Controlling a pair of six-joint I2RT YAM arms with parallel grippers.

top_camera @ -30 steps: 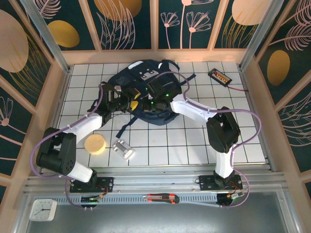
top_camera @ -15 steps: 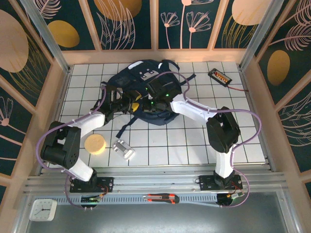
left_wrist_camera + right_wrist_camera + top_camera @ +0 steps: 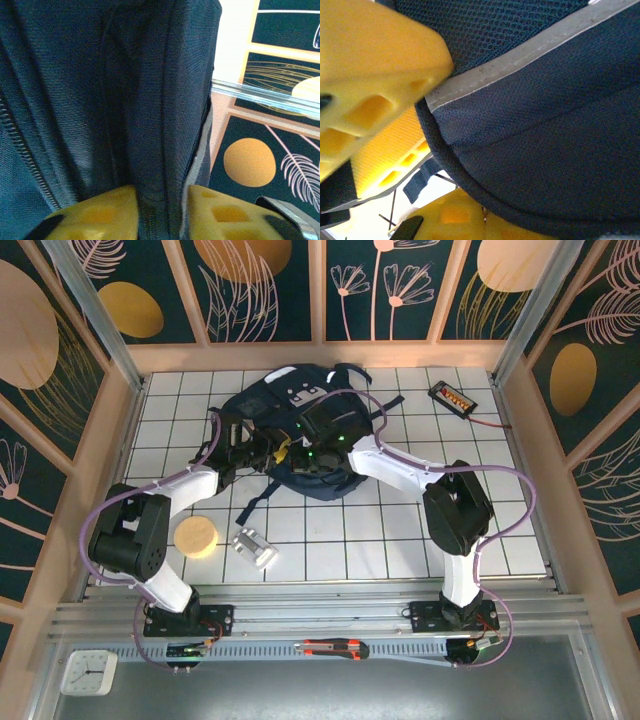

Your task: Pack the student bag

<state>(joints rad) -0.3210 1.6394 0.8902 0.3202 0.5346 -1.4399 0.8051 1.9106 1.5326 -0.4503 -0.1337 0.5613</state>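
Student bag (image 3: 262, 402) upper centre, pinched twice.
Left claw (image 3: 160, 212) clamps a fabric fold; right claw (image 3: 440, 145) grips its piped rim.

Two arms on show here, the left arm (image 3: 180, 490) and the right arm (image 3: 400, 468), both smooth white shells between chunky black joints, each with a purple cable (image 3: 510, 490) looping alongside, black bases (image 3: 185, 620) below, green lights (image 3: 318, 452) glowing, and bright yellow fingers (image 3: 100, 215) moulded with square recesses.
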